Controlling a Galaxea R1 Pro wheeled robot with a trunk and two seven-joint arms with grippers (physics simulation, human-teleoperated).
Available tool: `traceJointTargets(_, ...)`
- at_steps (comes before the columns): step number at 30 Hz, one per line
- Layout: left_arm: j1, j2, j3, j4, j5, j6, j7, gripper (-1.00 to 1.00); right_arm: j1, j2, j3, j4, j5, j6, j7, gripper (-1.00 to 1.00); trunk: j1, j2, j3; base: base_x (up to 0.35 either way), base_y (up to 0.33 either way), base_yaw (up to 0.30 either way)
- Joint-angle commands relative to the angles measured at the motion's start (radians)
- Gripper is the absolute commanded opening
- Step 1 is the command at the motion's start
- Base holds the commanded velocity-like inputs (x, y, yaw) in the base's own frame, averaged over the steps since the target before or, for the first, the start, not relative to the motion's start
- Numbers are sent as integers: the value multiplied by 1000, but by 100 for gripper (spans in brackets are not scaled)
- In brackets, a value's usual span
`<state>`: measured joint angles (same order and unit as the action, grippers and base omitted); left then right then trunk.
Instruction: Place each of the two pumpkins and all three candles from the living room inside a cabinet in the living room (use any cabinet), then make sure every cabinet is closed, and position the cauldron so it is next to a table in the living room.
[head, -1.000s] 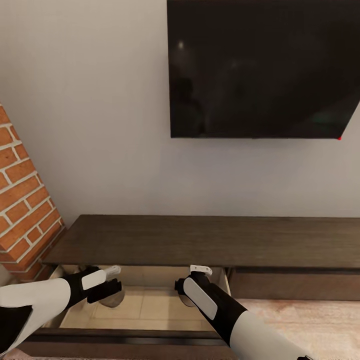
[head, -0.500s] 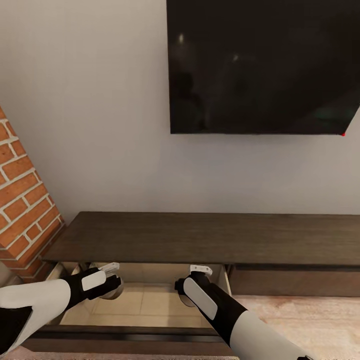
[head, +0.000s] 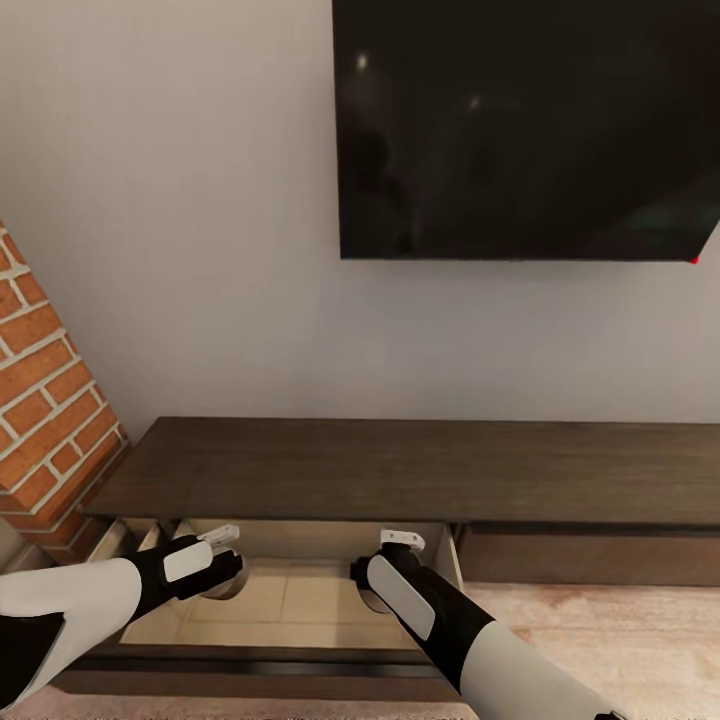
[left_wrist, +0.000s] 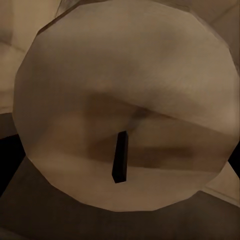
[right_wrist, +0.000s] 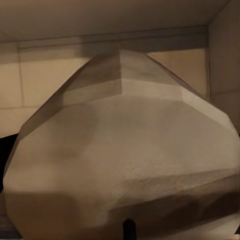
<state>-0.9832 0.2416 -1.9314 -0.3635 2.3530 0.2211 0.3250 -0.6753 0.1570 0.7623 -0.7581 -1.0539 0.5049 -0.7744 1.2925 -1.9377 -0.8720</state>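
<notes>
Stubby beige candle (left_wrist: 125, 105) was raised slightly by left gripper (head: 222, 568) over the dark brown cabinet's (head: 420, 470) open drawer; a second candle (right_wrist: 125, 170) was held at right gripper (head: 385, 575). Finger spread: cannot tell. Release pending.

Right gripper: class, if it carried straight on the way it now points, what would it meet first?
Probably the pale floor of the open drawer, beyond the candle at the right gripper; depth is unclear.
</notes>
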Motion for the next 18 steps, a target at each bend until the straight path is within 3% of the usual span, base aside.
traceJointTargets(1,-2,1,-4,-3,3,0,5,-100,-1,0,3,-1,-6,1,-8,-100,0,-1,-3,0,0,0)
traceJointTargets(18,-2,-2,-5,-4,3,-1,3,-100,-1,-1,3,-1,-6,1,-8,-100,0,-1,-29,0,0,0)
